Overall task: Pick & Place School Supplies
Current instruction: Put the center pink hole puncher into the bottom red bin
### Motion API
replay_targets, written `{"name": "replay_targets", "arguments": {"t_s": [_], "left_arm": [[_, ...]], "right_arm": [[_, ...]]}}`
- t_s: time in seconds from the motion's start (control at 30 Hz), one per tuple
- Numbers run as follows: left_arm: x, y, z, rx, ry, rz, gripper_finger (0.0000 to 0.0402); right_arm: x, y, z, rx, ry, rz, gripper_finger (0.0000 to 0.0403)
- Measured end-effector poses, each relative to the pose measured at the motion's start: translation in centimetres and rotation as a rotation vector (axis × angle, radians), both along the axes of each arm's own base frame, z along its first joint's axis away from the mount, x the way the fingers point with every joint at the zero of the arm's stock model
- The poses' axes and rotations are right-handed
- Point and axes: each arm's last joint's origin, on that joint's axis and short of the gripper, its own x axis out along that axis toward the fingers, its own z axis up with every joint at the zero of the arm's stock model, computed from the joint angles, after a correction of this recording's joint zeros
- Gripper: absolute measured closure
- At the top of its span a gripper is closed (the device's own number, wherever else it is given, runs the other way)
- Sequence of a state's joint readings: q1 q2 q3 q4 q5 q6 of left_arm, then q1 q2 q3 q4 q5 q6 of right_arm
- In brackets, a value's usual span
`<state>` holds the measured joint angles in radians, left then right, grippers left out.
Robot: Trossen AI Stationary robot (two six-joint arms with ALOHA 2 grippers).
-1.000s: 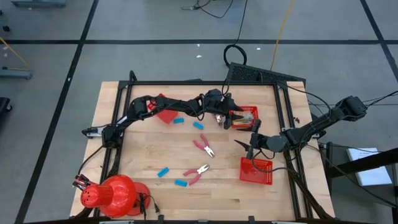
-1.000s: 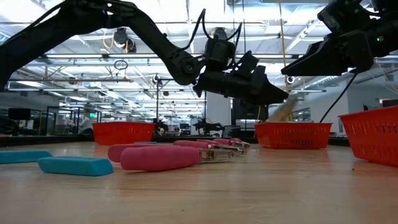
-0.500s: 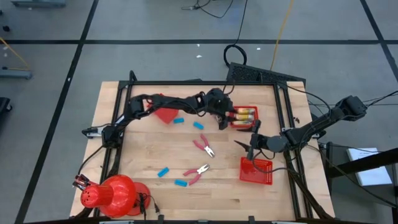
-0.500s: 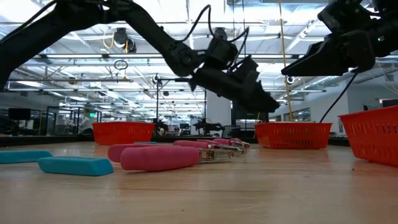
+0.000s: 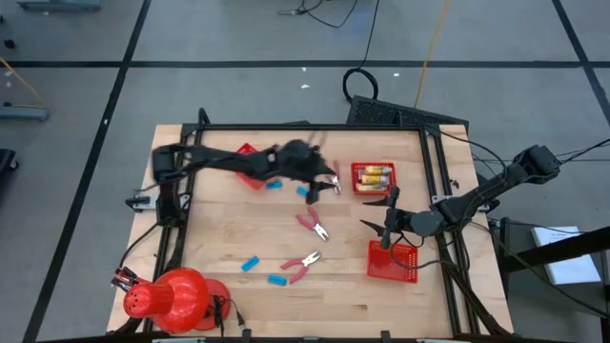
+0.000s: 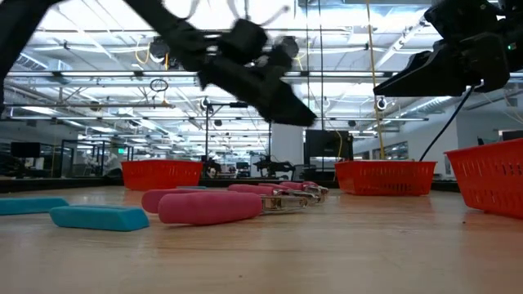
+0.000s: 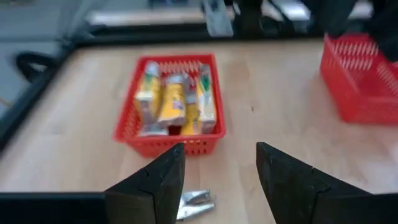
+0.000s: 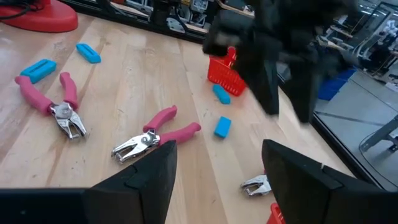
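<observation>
Two pliers (image 5: 315, 227) and blue erasers (image 5: 250, 263) are lying across the near and middle of the table (image 5: 219, 238), while the right gripper (image 5: 383, 221) is hovering open and empty above a red basket (image 5: 393, 264). Farther back, the left gripper (image 5: 326, 186), jaws apart and holding nothing, is hanging near a basket of yellow packets (image 5: 372, 175).

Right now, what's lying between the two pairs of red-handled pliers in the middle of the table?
Nothing: in the high view, only bare wood separates the upper pliers from the lower pliers.
</observation>
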<state>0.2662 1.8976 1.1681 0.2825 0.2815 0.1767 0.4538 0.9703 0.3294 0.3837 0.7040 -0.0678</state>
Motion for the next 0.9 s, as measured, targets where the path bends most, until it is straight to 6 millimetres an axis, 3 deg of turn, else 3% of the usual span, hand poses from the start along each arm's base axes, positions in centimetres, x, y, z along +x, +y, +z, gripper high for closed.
{"name": "replay_targets", "arguments": {"t_s": [0.2, 0.53, 0.73, 0.9], "left_arm": [[-8.0, -2.8, -0.2, -0.049, -0.176, 0.063, 0.0202], [-18.4, -8.7, -3.8, -0.085, -0.144, 0.108, 0.0202], [-22.3, -10.1, -5.6, -0.1, -0.222, 0.194, 0.0202], [-23.6, -10.5, -6.6, -0.084, -0.211, 0.241, 0.0202]], "right_arm": [[0.0, 0.0, 0.0, 0.006, -0.003, -0.001, 0.0177], [1.4, -0.7, -0.3, 0.174, -0.021, 0.052, 0.0177], [6.3, -1.2, -0.3, 0.252, 0.071, 0.095, 0.0177], [12.1, -1.2, -1.1, 0.273, 0.214, 0.131, 0.0177]]}}
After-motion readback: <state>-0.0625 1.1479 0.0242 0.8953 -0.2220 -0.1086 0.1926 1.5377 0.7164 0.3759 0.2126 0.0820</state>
